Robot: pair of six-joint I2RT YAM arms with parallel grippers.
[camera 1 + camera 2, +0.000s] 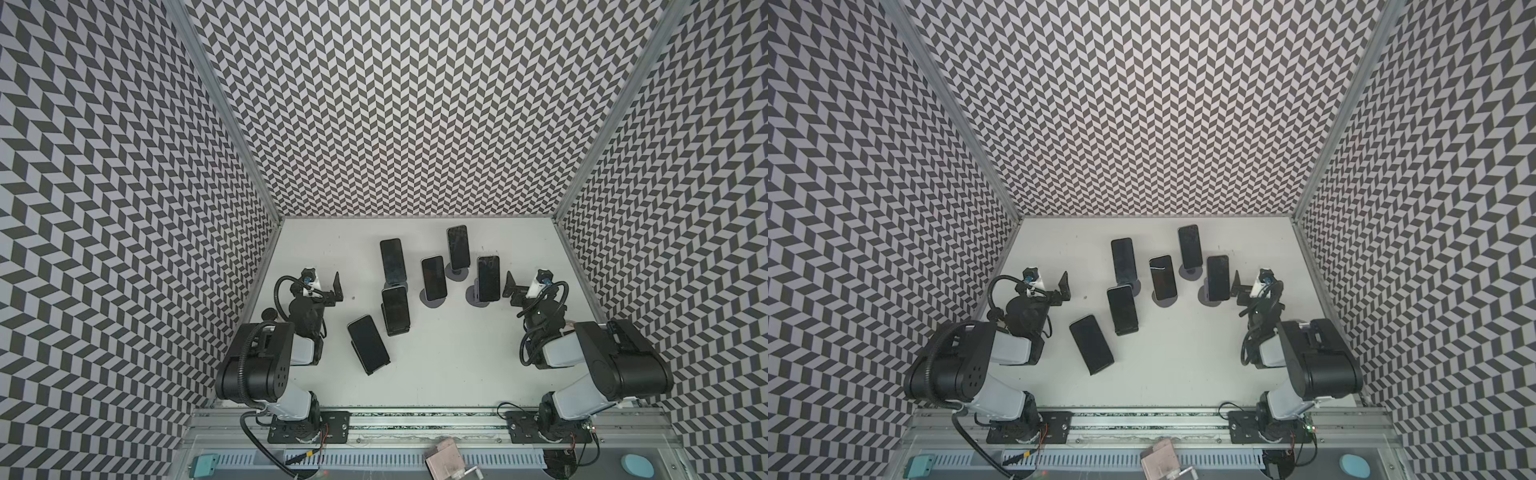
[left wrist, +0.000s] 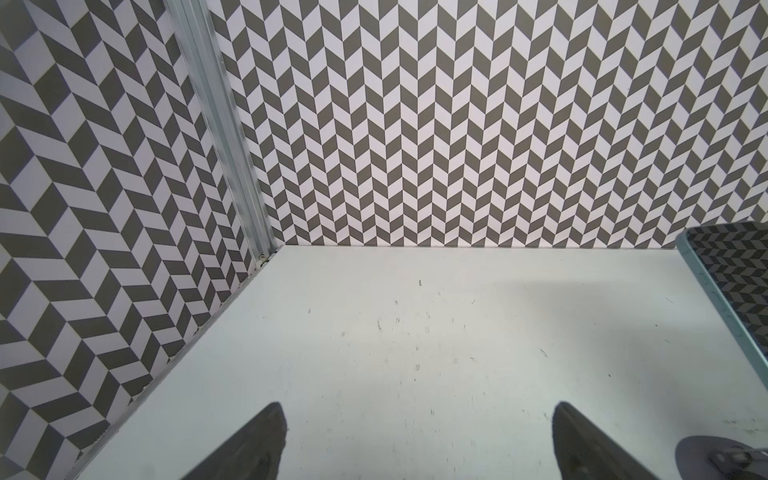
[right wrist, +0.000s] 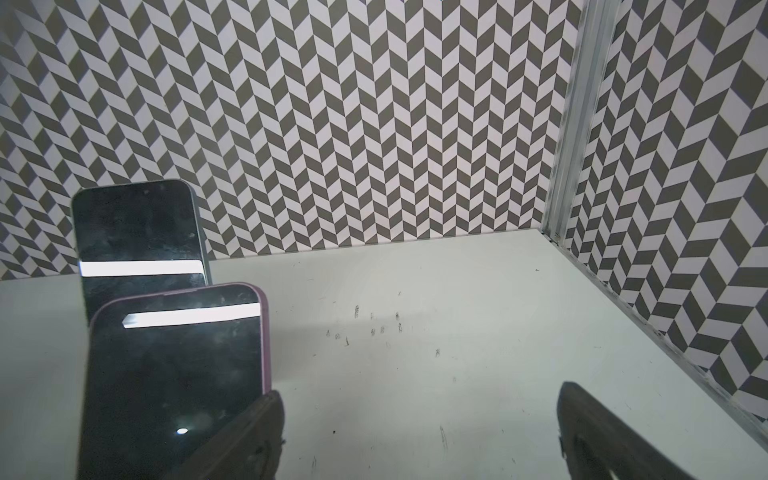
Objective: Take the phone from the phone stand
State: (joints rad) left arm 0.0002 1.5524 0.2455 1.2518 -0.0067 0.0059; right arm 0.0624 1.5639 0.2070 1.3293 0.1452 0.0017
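Several dark-screened phones lean upright on stands across the middle of the white table (image 1: 457,365). A pink-cased phone (image 1: 488,278) (image 3: 178,374) on a round grey stand (image 1: 473,296) is nearest my right gripper (image 1: 523,286) (image 3: 419,392), which is open and empty; one finger (image 3: 257,428) is just beside that phone's edge. Behind it stands another phone (image 3: 137,232). My left gripper (image 1: 326,287) (image 2: 417,409) is open and empty over bare table. A blue-edged phone (image 2: 731,282) on a grey stand base (image 2: 706,453) is off to its side.
Other phones stand at the back (image 1: 392,261) (image 1: 458,247), in the middle (image 1: 434,277) (image 1: 395,309) and nearer the front left (image 1: 368,344). Patterned walls close the table on three sides. The arm bases sit on a rail (image 1: 415,419) along the front edge.
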